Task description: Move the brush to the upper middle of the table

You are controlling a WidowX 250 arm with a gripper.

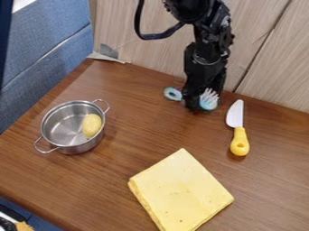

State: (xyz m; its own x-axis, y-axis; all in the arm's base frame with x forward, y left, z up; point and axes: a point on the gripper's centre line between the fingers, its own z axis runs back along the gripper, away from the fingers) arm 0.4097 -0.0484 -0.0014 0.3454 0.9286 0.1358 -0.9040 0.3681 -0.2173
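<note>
The black gripper [194, 103] hangs down at the upper middle of the table, close to the wooden back panel. It is low over the middle of the brush [208, 100] and hides that part. White bristles and the light-blue head show at the gripper's right side, with the bristles pointing up. On its left side, the ringed end of the blue handle sticks out. Whether the brush touches the tabletop [142, 131] cannot be made out.
Right of the brush lies a knife [240, 140] with a yellow handle. A metal pot [63, 122] holding a yellow oval object [91, 125] stands at the left. A folded yellow cloth [181, 191] lies at the front. The wooden panel [265, 58] rises behind.
</note>
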